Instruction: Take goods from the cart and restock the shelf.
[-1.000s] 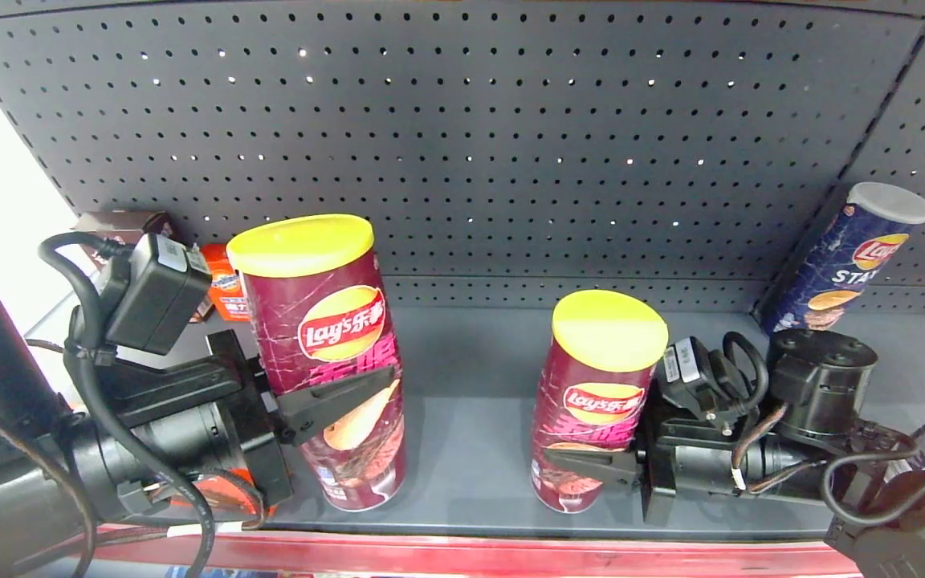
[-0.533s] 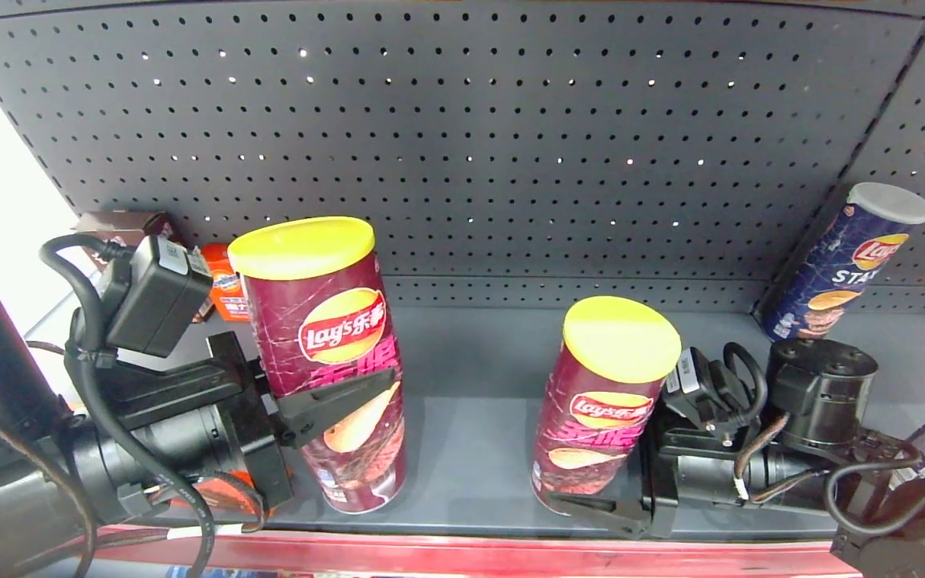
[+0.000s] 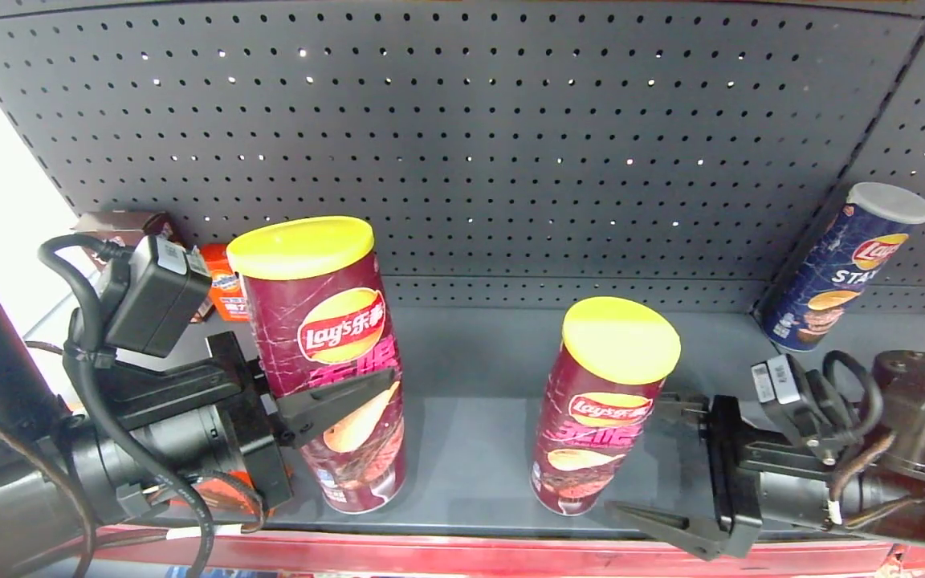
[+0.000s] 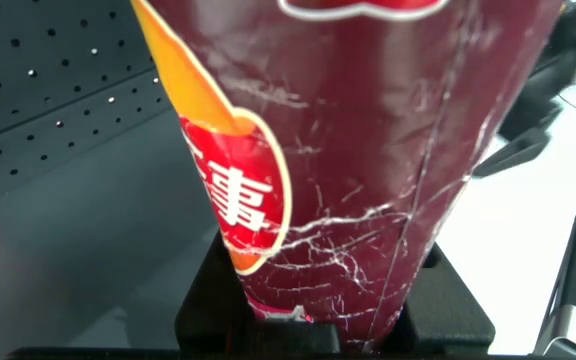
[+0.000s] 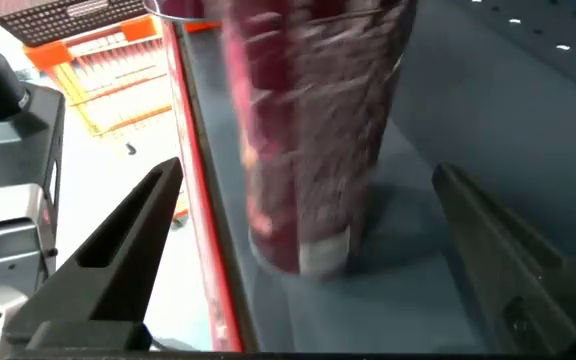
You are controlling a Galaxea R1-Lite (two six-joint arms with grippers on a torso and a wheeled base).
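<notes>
Gripping the left can (image 3: pixel 326 361) at the shelf (image 3: pixel 470 385) front, my left jaws are closed; my right jaws stand open just beside the right can (image 3: pixel 599 417). Clipping it could topple it off the edge.

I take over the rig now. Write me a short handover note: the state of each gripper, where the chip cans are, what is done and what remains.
Left gripper: shut on the left maroon can, upright at the front of the shelf; I cannot tell whether its base rests there.
Right gripper: open, beside the right maroon can, not touching it.
Done: the right maroon can stands upright on the shelf. A blue can stands near the back panel, far right.
Left to do: release the left maroon can, then fetch more goods.
</notes>
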